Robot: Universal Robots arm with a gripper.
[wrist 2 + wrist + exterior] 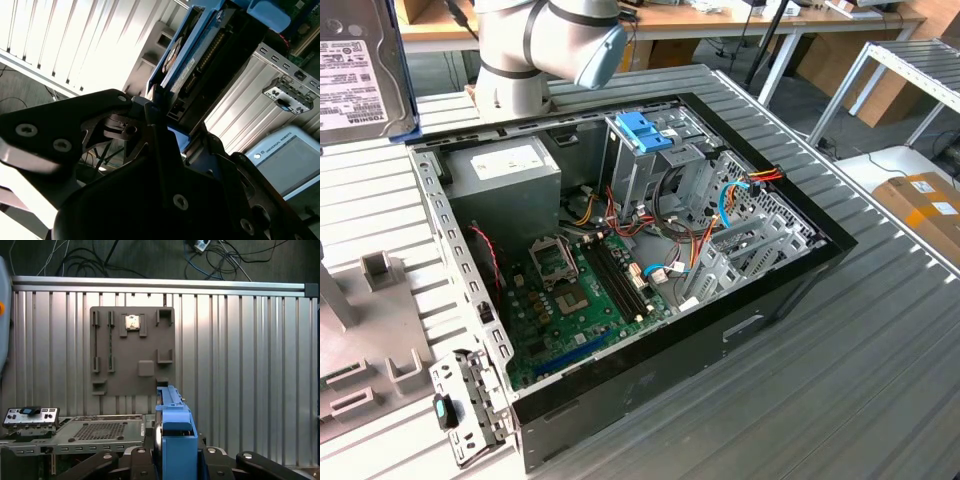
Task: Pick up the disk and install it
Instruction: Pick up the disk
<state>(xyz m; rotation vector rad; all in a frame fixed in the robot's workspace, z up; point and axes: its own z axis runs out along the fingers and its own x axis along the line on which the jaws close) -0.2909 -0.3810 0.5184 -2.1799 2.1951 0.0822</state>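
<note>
One disk (pixel 355 65), a silver-grey hard drive with a white printed label and a blue plastic bracket (pixel 172 427) along its edges, hangs well outside the open computer case (pixel 720 340), beyond the case corner that houses the power supply (pixel 505 170). In the first wrist view the gripper (pixel 172 455) pinches it edge-on, jaws pressed against the bracket's sides. The disk looks stiff, dense for its size and sensitive to knocks, with smooth metal faces. The bracketed long edges seem the safest purchase, away from the connector end. It is not yet in the case's drive cage (pixel 640 165).
</note>
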